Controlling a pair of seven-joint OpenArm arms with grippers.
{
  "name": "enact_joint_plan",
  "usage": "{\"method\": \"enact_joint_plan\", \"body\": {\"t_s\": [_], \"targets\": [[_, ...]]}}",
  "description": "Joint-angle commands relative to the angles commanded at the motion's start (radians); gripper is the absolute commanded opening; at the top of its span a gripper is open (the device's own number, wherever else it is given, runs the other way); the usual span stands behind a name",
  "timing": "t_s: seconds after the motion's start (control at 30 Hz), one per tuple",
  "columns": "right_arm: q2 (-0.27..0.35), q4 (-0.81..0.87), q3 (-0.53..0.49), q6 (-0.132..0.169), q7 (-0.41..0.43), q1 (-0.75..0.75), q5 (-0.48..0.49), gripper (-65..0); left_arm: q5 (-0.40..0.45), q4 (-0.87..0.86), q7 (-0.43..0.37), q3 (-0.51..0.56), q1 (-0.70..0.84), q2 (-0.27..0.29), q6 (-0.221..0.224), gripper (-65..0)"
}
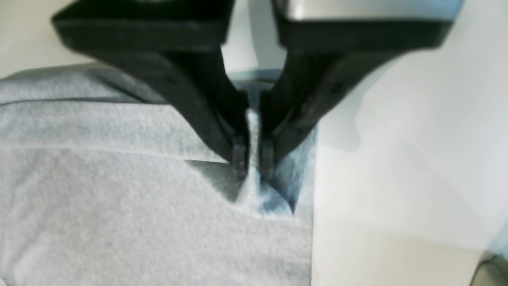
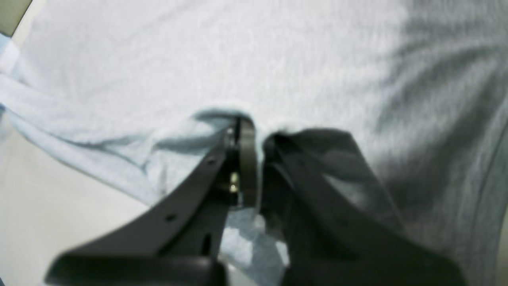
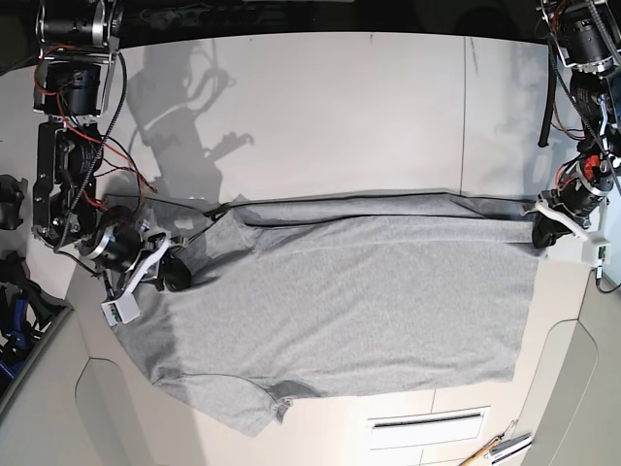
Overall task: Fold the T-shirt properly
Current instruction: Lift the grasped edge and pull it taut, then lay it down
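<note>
The heather-grey T-shirt lies spread on the white table, plain side up. Its far long edge is folded over toward the middle, and one sleeve points to the front left. At the shirt's right end, my left gripper is shut on a pinched ridge of cloth, seen close in the left wrist view on the T-shirt. At the shirt's left end, my right gripper is shut on a bunched edge of the T-shirt, with its fingertips buried in the fabric.
A slot is cut into the table's front panel. Small hand tools lie at the front right edge. Dark gear and blue parts sit off the table's left side. Bare table stretches behind the shirt.
</note>
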Motion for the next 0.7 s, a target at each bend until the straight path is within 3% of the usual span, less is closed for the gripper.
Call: {"method": "enact_joint_plan", "body": {"t_s": [0.07, 0.1, 0.17, 0.2, 0.23, 0.37, 0.5, 0.6, 0.7], "targets": [[0.0, -0.007, 0.0, 0.0, 0.0, -0.001, -0.014, -65.0, 0.0, 0.0, 0.0, 0.0, 0.002, 0.0, 0.0, -45.4], [0.0, -0.008, 0.0, 0.0, 0.0, -0.003, -0.029, -60.0, -0.001, 0.0, 0.0, 0.0, 0.003, 0.0, 0.015, -40.1], [0.0, -0.008, 0.0, -0.001, 0.0, -0.003, -0.042, -40.0, -0.003, 0.0, 0.0, 0.0, 0.002, 0.0, 0.037, -31.8], [0.0, -0.008, 0.0, -0.008, -0.001, -0.003, -0.042, -33.6, -0.012, 0.0, 0.0, 0.0, 0.002, 0.0, 0.037, -30.5], [0.0, -0.007, 0.002, -0.008, -0.012, 0.0, -0.039, -31.3, -0.024, 0.0, 0.003, 0.0, 0.002, 0.0, 0.037, -30.5], [0.0, 0.018, 0.08, -0.016, -0.091, 0.002, -0.023, -31.4, -0.106, 0.01, 0.076, -0.034, 0.002, 0.0, 0.041, -30.5], [0.001, 0.026, 0.277, -0.016, -0.131, -0.015, -0.018, -31.4, -0.251, 0.01, 0.226, -0.117, 0.015, 0.0, 0.039, -30.5], [0.014, 0.025, 0.389, -0.016, -0.13, -0.056, 0.038, -31.4, -0.276, 0.01, 0.24, -0.157, 0.04, 0.0, 0.04, -30.5], [0.034, 0.024, 0.423, -0.016, -0.113, -0.124, 0.057, -31.4, -0.265, 0.009, 0.233, -0.165, 0.067, 0.007, 0.04, -27.6]]}}
